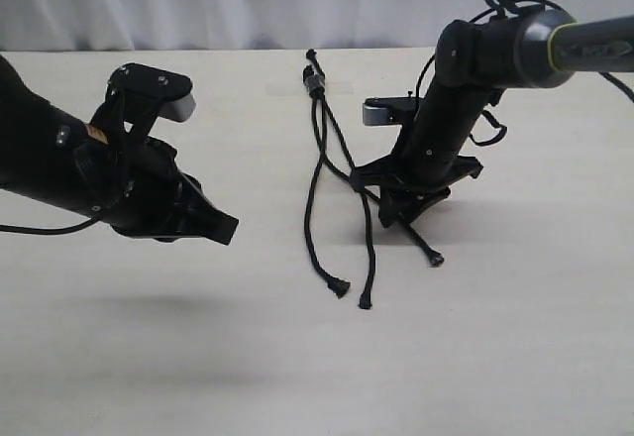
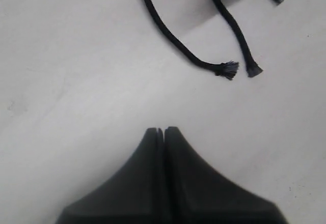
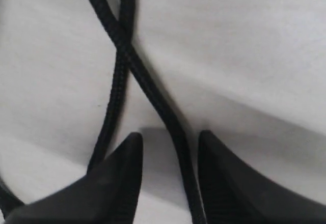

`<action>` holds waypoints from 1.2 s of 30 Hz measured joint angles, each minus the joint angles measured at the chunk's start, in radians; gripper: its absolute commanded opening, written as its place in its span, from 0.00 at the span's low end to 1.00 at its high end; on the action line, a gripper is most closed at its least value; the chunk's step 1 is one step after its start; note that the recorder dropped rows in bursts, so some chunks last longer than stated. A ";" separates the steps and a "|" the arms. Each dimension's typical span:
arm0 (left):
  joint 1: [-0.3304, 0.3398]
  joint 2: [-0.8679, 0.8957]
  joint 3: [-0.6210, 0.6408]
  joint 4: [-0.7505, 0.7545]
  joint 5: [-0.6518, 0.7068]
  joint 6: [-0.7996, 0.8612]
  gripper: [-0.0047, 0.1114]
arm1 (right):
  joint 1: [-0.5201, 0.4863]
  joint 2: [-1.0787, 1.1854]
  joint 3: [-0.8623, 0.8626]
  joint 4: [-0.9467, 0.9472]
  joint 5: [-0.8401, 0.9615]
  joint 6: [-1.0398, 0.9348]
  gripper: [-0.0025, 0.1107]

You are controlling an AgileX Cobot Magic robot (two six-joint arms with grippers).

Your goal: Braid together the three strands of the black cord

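Observation:
The black cord lies on the pale table, its bound end (image 1: 315, 84) at the back middle. Three strands fan toward the front: the left strand (image 1: 313, 198) ends at a frayed tip (image 2: 226, 70), the middle strand (image 1: 369, 248) ends at a tip (image 2: 253, 71), and the right strand (image 1: 428, 248) runs under my right gripper. My right gripper (image 3: 170, 134) is down at the table and open, its fingers either side of the right strand (image 3: 153, 94), just past where it crosses another strand (image 3: 118, 76). My left gripper (image 2: 163, 130) hovers shut and empty, left of the strand tips.
A white curtain (image 1: 198, 0) hangs behind the table. Glossy cables (image 1: 492, 127) loop off the right arm. The left arm (image 1: 79, 168) reaches in from the left edge. Bare tabletop (image 1: 297, 377) spreads across the front.

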State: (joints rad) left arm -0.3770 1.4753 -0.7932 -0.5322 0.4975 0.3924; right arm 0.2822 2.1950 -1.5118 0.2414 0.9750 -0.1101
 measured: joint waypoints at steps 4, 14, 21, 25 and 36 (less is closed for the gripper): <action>-0.058 0.002 -0.047 0.007 0.030 -0.044 0.04 | -0.013 -0.035 0.000 0.024 0.000 -0.007 0.36; -0.238 0.236 -0.415 0.430 0.315 -0.482 0.04 | -0.291 -0.159 0.051 0.229 0.076 -0.081 0.36; -0.323 0.504 -0.633 0.423 0.362 -0.530 0.14 | -0.413 -0.202 0.185 0.332 0.046 -0.145 0.36; -0.349 0.617 -0.753 0.421 0.388 -0.533 0.30 | -0.421 -0.204 0.224 0.366 0.028 -0.178 0.36; -0.371 0.735 -0.831 0.399 0.380 -0.545 0.35 | -0.421 -0.204 0.250 0.398 0.001 -0.215 0.36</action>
State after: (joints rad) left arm -0.7481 2.2106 -1.6240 -0.1337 0.8770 -0.1527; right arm -0.1387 1.9906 -1.2622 0.6389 0.9763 -0.3247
